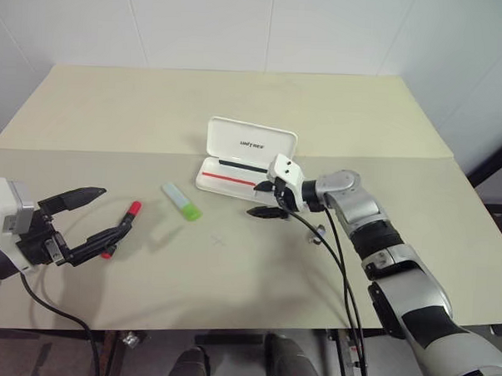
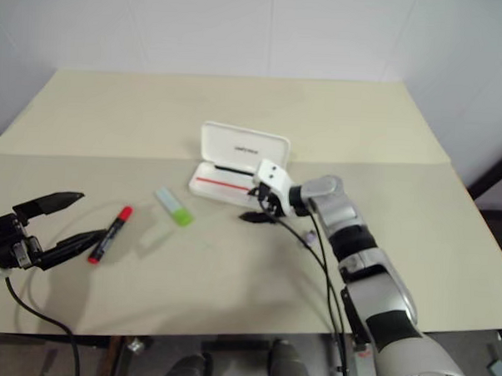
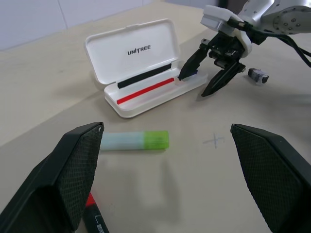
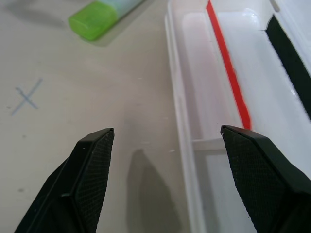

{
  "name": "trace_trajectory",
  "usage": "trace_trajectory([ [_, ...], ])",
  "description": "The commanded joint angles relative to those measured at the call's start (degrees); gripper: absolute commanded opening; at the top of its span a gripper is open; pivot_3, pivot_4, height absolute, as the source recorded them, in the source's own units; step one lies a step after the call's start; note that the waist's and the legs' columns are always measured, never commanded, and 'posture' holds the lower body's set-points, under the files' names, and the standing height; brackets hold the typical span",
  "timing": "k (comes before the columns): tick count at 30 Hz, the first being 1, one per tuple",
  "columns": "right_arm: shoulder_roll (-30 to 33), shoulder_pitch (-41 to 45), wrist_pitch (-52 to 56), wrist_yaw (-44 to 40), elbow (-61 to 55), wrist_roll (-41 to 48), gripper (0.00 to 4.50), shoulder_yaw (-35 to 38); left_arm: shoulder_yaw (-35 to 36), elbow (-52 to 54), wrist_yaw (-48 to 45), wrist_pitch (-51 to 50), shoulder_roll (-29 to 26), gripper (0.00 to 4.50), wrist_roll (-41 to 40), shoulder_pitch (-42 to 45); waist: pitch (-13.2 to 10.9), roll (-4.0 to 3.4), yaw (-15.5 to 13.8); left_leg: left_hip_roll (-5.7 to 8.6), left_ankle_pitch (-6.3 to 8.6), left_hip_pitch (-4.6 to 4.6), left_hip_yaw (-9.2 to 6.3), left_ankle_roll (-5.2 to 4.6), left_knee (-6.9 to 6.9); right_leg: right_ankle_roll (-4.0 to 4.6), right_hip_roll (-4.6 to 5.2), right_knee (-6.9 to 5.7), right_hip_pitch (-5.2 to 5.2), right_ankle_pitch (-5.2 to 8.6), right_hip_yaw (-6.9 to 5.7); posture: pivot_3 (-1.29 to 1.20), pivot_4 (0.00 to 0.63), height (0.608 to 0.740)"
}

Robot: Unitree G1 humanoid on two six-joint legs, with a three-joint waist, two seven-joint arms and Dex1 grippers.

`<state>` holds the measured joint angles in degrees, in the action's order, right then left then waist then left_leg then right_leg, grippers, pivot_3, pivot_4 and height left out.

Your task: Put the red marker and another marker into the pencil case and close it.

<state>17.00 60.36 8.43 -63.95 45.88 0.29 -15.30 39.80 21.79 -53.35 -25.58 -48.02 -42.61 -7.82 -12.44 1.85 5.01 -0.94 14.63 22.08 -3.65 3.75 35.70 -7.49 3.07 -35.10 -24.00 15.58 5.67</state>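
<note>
From the head, the red marker (image 1: 121,228) lies on the tabletop (image 1: 230,279) just past the tips of the left gripper (image 1: 100,210), whose fingers are spread wide with nothing in them. The marker looks light, hard and smooth — it could roll, so the best hold is across the middle of its black barrel.

In the left wrist view, the green-capped highlighter (image 3: 135,141) lies between the two spread fingers and further out, with the open pencil case (image 3: 146,82) beyond it. It is short and chunky — easy to pinch across its sides.

In the right wrist view, the right gripper (image 4: 167,160) hangs tipped down, fingers wide and empty, one on each side of the case's near wall.
</note>
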Motion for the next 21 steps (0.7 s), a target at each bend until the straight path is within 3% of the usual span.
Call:
trace_trajectory([
  [1, 0.59, 1.71, -1.82, -0.59, 1.13, -0.16, 4.5, 1.18, 1.31, 1.19, -0.25, 0.01, -0.54, 4.46, -0.92, -0.14, 0.0, 0.0, -0.01, 0.0, 0.0, 0.0, 0.0, 0.0, -0.01, 0.0, 0.0, 0.0, 0.0, 0.0, 0.0, 0.0, 0.15, 0.74],
  [11, 4.45, -0.76, -1.06, -8.01, -5.57, 2.12, 4.5, 1.79, 1.36, 2.23, 0.42, 0.32, 0.54, 4.46, -0.95, -1.05, 0.0, -0.01, 0.0, -0.01, 0.0, 0.01, 0.0, 0.0, -0.06, 0.0, 0.0, 0.01, -0.02, 0.0, 0.0, 0.0, 0.15, 0.74],
  [21, 2.89, -0.44, -0.87, -5.56, -3.48, -1.77, 4.5, -0.46, -0.62, 1.78, 0.86, 0.43, 0.64, 4.46, -0.81, 0.51, 0.0, 0.0, 0.03, -0.01, 0.0, 0.0, 0.0, 0.0, -0.05, 0.0, 0.0, -0.02, -0.02, 0.0, 0.0, 0.0, 0.15, 0.74],
])
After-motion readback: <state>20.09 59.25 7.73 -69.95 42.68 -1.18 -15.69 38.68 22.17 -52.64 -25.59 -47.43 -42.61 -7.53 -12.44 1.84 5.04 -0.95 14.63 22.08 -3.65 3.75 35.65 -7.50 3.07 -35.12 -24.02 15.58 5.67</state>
